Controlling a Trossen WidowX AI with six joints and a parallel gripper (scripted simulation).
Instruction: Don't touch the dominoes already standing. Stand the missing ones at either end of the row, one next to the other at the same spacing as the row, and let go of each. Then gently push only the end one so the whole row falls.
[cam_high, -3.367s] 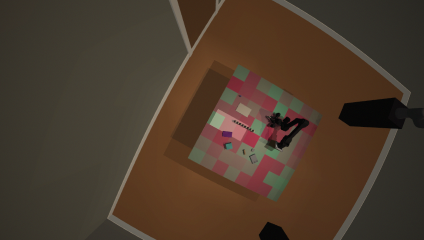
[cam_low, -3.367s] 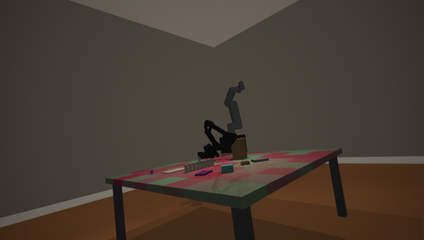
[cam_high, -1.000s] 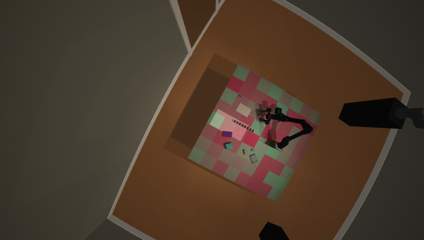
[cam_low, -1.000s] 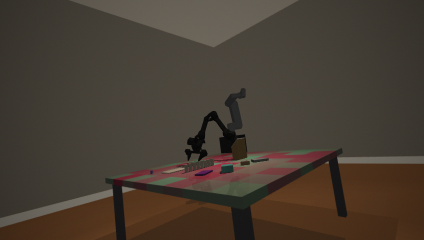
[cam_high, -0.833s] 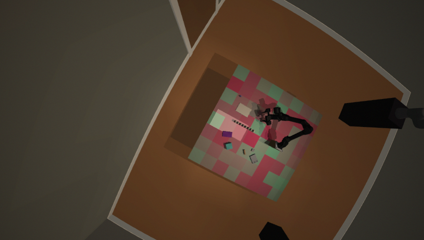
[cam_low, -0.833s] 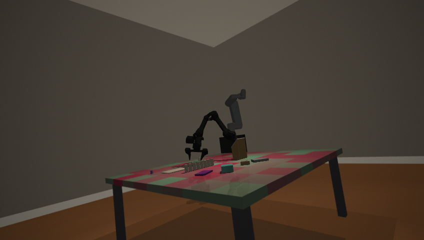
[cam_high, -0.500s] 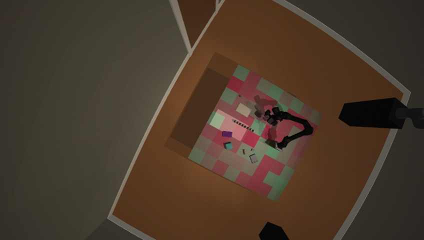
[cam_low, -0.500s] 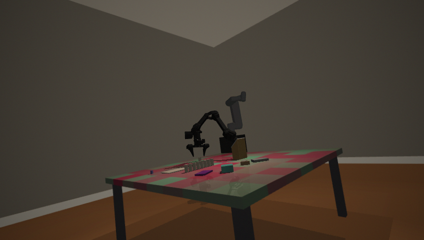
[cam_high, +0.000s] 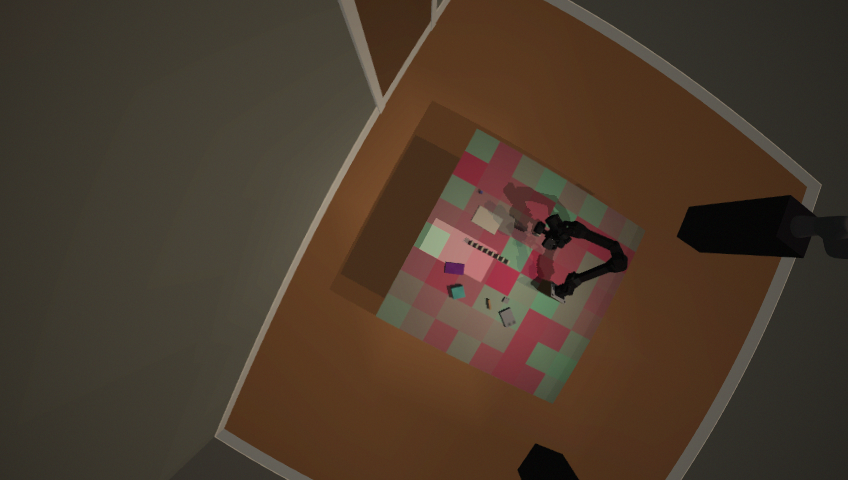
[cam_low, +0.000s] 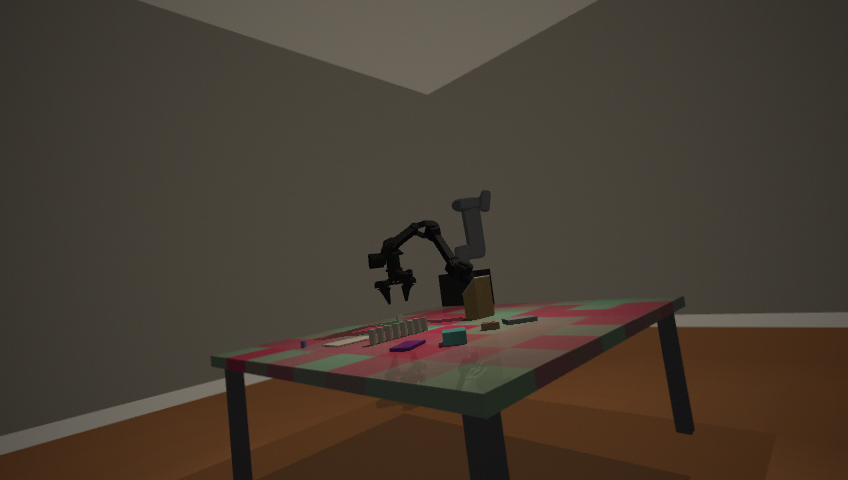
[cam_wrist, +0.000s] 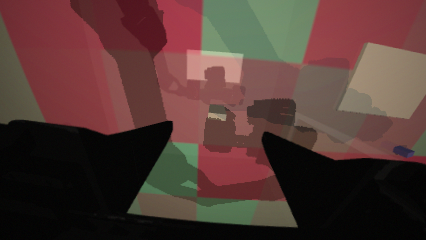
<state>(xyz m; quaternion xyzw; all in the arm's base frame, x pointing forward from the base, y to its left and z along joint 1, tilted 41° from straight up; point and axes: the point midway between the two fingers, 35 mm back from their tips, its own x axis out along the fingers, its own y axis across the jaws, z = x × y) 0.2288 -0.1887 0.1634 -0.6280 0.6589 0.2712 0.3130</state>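
A row of several cream dominoes (cam_high: 487, 251) (cam_low: 398, 330) stands upright, evenly spaced as far as the views show. One separate cream domino (cam_low: 399, 318) (cam_wrist: 217, 116) stands behind the row in the exterior view; the wrist view shows it from above, in shadow. My gripper (cam_high: 543, 235) (cam_low: 398, 302) (cam_wrist: 218, 130) is open and empty, pointing down. It hangs above the table near the separate domino, which appears between the fingertips in the wrist view but lies well below them. No second loose domino can be made out. The row is outside the wrist view.
A flat cream slab (cam_high: 486, 219) (cam_low: 345, 341) (cam_wrist: 387, 82) lies beside the row, and a small blue piece (cam_high: 479, 191) (cam_wrist: 403, 151) beyond it. A purple block (cam_high: 454, 268) (cam_low: 407, 346) and teal block (cam_high: 457, 291) (cam_low: 454, 336) lie in front of the row in the exterior view. A tan box (cam_low: 479, 300) stands near the arm's base.
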